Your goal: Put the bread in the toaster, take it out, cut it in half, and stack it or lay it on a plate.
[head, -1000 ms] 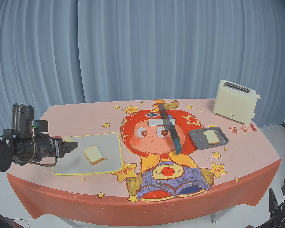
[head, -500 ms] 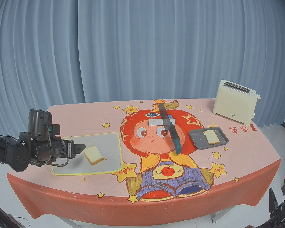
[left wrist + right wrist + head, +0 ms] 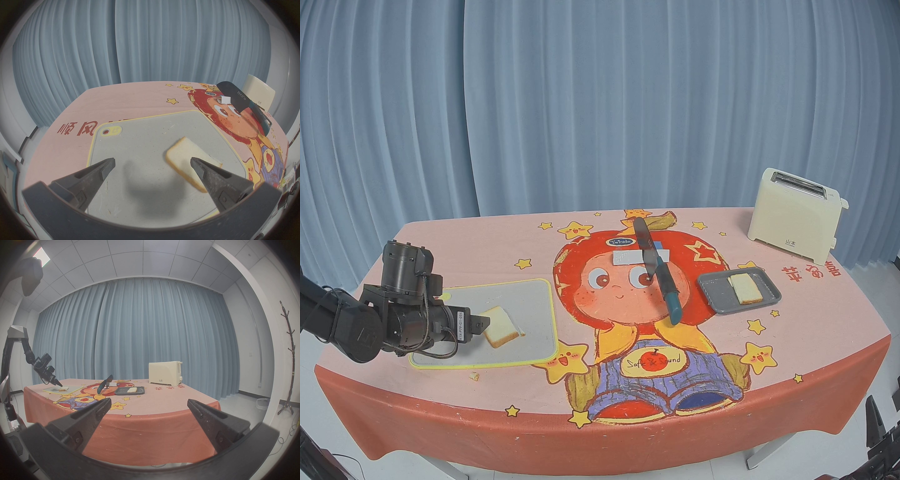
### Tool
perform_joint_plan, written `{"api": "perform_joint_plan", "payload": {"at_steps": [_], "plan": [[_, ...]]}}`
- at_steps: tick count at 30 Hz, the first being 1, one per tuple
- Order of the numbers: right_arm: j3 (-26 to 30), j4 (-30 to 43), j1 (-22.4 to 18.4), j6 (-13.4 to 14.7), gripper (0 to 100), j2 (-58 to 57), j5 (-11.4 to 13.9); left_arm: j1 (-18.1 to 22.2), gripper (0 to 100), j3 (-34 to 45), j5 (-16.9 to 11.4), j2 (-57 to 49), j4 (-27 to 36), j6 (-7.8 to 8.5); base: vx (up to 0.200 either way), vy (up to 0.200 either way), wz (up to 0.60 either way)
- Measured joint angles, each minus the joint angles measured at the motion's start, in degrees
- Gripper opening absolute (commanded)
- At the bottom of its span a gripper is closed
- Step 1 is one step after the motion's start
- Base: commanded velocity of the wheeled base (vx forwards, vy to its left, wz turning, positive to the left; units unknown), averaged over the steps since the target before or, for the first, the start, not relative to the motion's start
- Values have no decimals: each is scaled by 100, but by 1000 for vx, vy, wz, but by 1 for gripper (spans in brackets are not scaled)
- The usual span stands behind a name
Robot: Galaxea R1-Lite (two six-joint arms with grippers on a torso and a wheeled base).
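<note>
The left hand (image 3: pixel 482 324), fingers spread, hangs low over the board (image 3: pixel 531 297) with the slice (image 3: pixel 499 325) right at its tips; bare board lies behind and beside the slice. A wide open strip of surface (image 3: pixel 487 250) runs between the board and the knife (image 3: pixel 657 272), which slants across the middle, blade resting on a white block (image 3: pixel 624 257). The tray (image 3: pixel 709 290) lies near the knife's handle, with a gap between it and the toaster (image 3: pixel 795 214) at the far right corner.
</note>
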Motion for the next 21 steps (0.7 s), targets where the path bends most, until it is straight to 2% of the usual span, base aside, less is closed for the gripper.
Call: {"api": "perform_joint_plan", "payload": {"at_steps": [5, 11, 21], "plan": [[0, 0, 0, 0, 100, 0, 2, 0, 100, 30, 39, 117, -299, 2, 0, 0, 0], [0, 0, -2, 0, 100, 0, 2, 2, 100, 46, 325, 233, -354, -6, 0, 0, 0], [0, -2, 0, 0, 100, 0, 2, 0, 100, 57, 358, 333, -367, -2, 0, 0, 0]]}}
